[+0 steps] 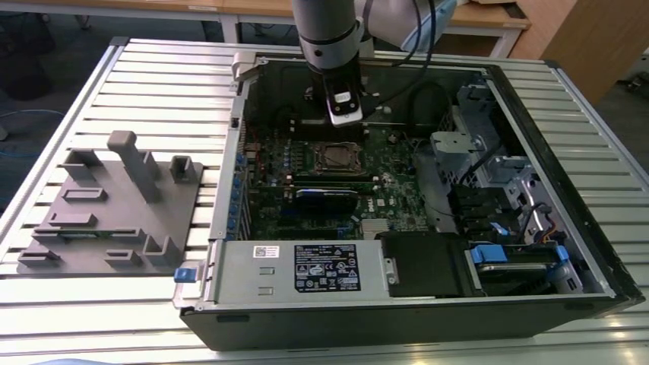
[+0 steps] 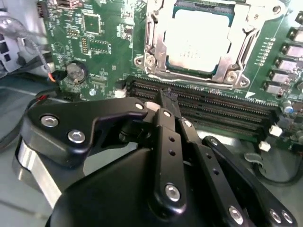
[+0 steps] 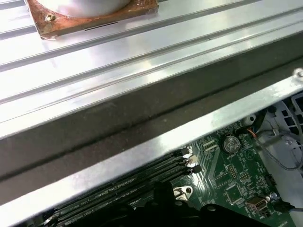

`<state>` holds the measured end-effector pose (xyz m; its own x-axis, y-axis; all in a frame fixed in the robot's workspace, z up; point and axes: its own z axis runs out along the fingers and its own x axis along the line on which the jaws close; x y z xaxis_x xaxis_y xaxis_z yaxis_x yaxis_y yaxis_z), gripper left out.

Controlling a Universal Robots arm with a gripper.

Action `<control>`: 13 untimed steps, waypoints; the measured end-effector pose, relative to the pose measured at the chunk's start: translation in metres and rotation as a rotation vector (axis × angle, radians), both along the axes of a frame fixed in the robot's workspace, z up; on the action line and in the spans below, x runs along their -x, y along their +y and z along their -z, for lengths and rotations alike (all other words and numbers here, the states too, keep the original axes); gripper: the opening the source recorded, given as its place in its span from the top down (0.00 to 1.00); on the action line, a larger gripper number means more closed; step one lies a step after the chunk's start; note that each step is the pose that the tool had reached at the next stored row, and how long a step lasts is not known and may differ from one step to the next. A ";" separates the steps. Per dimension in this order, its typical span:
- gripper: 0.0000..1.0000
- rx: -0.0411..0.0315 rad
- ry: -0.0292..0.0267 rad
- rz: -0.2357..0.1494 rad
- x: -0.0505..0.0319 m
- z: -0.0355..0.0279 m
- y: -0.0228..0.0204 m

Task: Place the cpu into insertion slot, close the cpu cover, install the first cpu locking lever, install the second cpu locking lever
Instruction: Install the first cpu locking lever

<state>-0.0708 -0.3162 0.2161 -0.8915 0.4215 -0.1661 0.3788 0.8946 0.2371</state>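
Open case (image 1: 406, 289) is lying on its side mid-frame in the exterior view, giving top-down access to the board (image 1: 304, 205). Arm (image 1: 330, 38) is reaching down from upper centre. Gripper (image 2: 165, 101) is hanging over the memory slots (image 2: 213, 106), fingers drawn together and gripping nothing. Cover (image 2: 158, 47) is resting down, framing the cpu (image 2: 201, 40), which is sitting in the slot (image 1: 337, 157), upper centre in the second wrist view.

Bright overhead light; glare whitens cpu (image 2: 201, 40); table slats (image 3: 94, 61) overexposed, case interior shadowed
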 end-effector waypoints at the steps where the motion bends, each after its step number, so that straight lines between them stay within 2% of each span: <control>1: 0.90 -0.0002 -0.0001 0.000 0.0000 0.0000 0.0000; 5: 0.90 0.0002 -0.0001 0.000 0.0000 -0.0001 0.0000; 6: 0.90 0.0056 0.0000 0.000 0.0000 -0.0002 0.0000; 10: 0.90 0.0458 -0.0001 0.000 0.0000 -0.0002 0.0000; 13: 0.90 0.0728 0.0001 0.000 0.0000 -0.0001 0.0000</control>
<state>-0.0708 -0.3162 0.2163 -0.8915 0.4084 -0.1962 0.3789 0.9094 0.1714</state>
